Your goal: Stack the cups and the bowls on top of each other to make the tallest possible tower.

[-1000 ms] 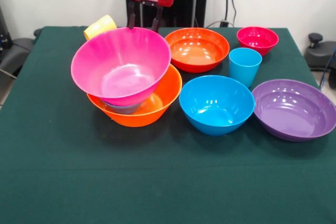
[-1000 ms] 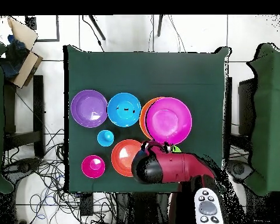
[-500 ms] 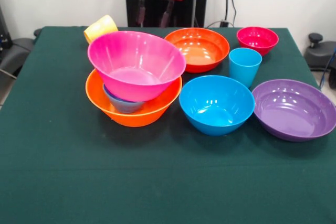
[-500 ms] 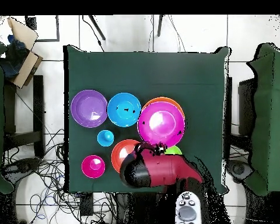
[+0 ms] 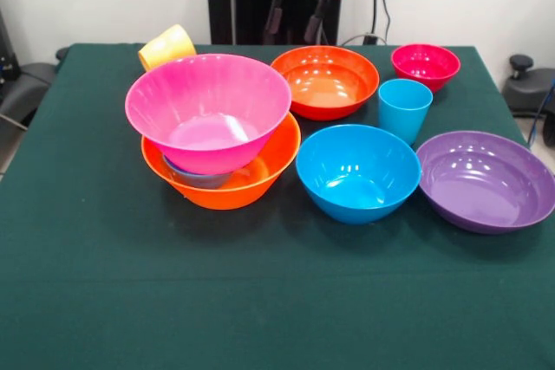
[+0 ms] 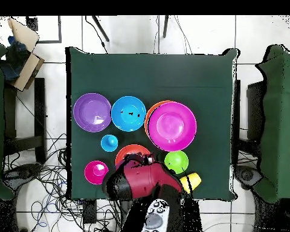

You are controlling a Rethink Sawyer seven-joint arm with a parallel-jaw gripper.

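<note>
The end effector (image 5: pixel 295 19) hangs empty, prongs parted. Before it, the glossy large pink plastic bowl (image 5: pixel 208 110) tilts inside the large orange plastic bowl (image 5: pixel 260 171) (half hiding a smaller bluish bowl (image 5: pixel 195 178)).

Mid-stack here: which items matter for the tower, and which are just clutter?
Job: pink bowl sitting in large orange bowl; blue bowl; purple bowl; red-orange bowl; magenta bowl; green bowl; light blue cup; yellow cup; claw.
Lying about: cardboard box; floor cables.
</note>
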